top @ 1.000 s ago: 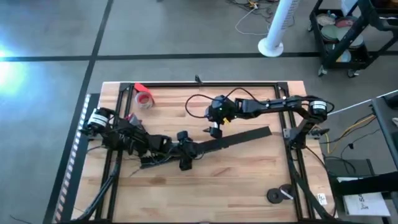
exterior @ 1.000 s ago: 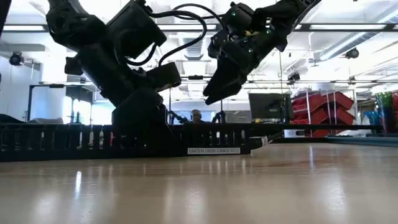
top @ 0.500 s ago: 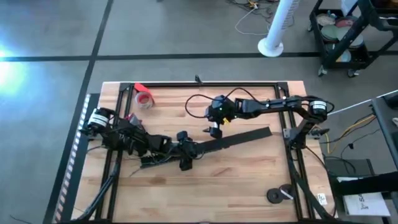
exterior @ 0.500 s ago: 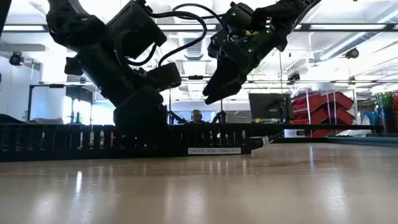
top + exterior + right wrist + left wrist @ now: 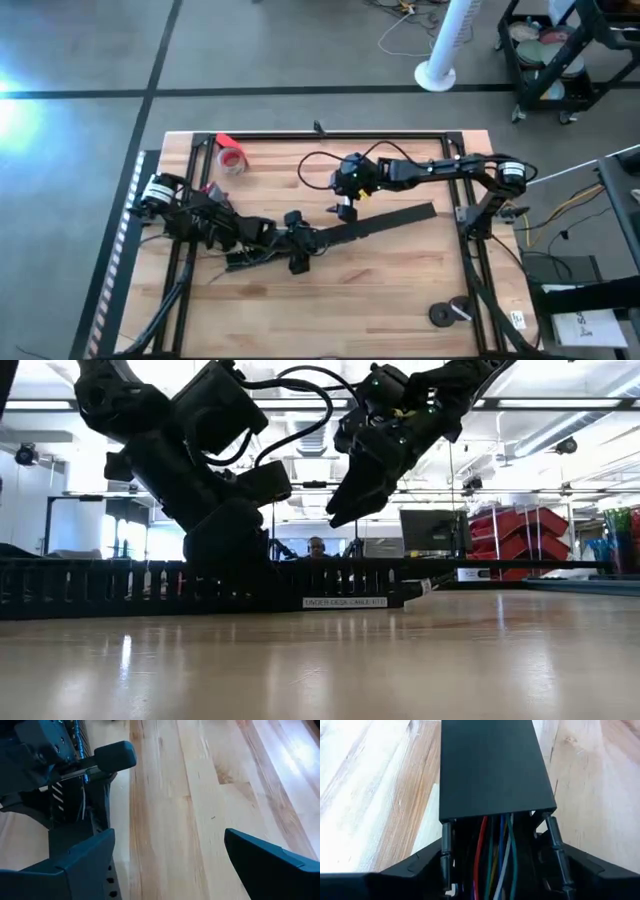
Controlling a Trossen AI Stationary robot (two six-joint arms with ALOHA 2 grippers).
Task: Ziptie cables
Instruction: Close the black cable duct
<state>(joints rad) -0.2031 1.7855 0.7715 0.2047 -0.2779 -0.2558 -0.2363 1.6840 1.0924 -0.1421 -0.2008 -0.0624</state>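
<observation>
Counter point(image 5: 400, 270): pale wood planks with a dark frame along its edges.
Black duct point(image 5: 385, 221): the landmark, a long flat strip lying at a slant across the middle of the counter; in the low view it shows as a slotted wall point(image 5: 120, 588).
Cables point(image 5: 492, 855): thin wires in red, green, blue, grey and dark colours, running side by side out from under the duct's flat lid, inside the duct's open end.
Left tool point(image 5: 297, 243): low at the duct's left end, its fingers point(image 5: 445, 855) set apart on either side of the duct and the cables; clamped or not, I cannot tell.
Right tool point(image 5: 343, 208): just above the duct's middle, off the counter, its fingers point(image 5: 270, 865) spread wide with nothing between them.
Red tape roll point(image 5: 232, 158): well apart from the duct, near the counter's far left corner.
Change: none seen; both arms and the duct stand as they did half a second ago.
</observation>
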